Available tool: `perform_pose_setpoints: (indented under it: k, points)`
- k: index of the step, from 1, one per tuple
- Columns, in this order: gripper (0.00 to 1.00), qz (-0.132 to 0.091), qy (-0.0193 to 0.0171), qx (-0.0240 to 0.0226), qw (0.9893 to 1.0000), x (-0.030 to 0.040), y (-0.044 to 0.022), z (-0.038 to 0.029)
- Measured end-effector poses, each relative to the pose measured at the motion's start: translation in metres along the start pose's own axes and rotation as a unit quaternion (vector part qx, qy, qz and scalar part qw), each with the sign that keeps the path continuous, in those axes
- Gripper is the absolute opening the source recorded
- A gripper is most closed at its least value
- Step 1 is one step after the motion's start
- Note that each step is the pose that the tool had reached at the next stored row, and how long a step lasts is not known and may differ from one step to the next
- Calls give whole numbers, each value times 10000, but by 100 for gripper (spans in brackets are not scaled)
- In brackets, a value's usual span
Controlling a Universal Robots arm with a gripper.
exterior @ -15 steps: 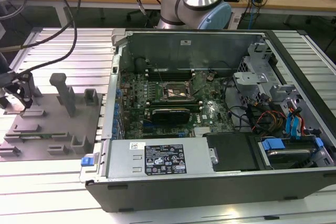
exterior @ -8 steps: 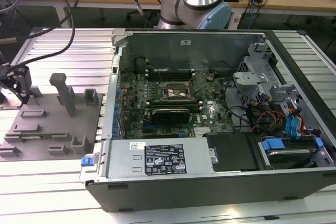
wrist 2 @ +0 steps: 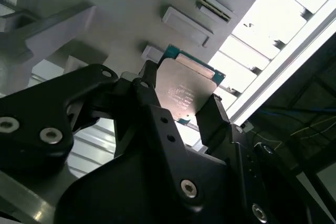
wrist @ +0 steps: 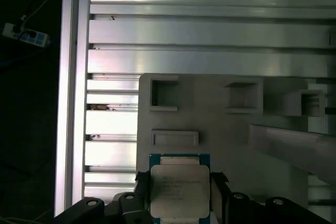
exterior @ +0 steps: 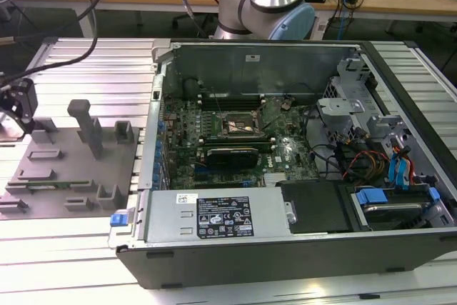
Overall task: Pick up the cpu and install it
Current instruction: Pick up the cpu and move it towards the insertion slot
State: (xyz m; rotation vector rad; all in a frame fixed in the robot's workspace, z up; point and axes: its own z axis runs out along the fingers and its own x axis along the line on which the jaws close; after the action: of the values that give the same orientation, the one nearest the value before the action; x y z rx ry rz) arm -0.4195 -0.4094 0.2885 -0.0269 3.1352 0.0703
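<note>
Cpu (wrist: 180,188) sits between my fingers (wrist: 143,190), which are closed against its two opposite edges and grip it. It is over the grey fixture plate (wrist: 220,140), just beside a shallow rectangular pocket (wrist: 175,138) near the plate's edge. It does not touch the plate.

The gripper (wrist: 180,200) clasps the cpu (wrist: 180,184) between its two black fingers (wrist: 218,195), silvery top facing the camera, over the grey fixture plate (wrist: 220,140) on the ribbed aluminium table (wrist: 210,30).
</note>
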Motion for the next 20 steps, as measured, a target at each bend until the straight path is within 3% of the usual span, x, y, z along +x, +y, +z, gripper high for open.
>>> perform_pose_setpoints:
  k: [11,20]
  points:
    - [55,-1,-16,0,10000,-1,8,-190]
    - [55,-1,-27,1,10000,-3,18,-401]
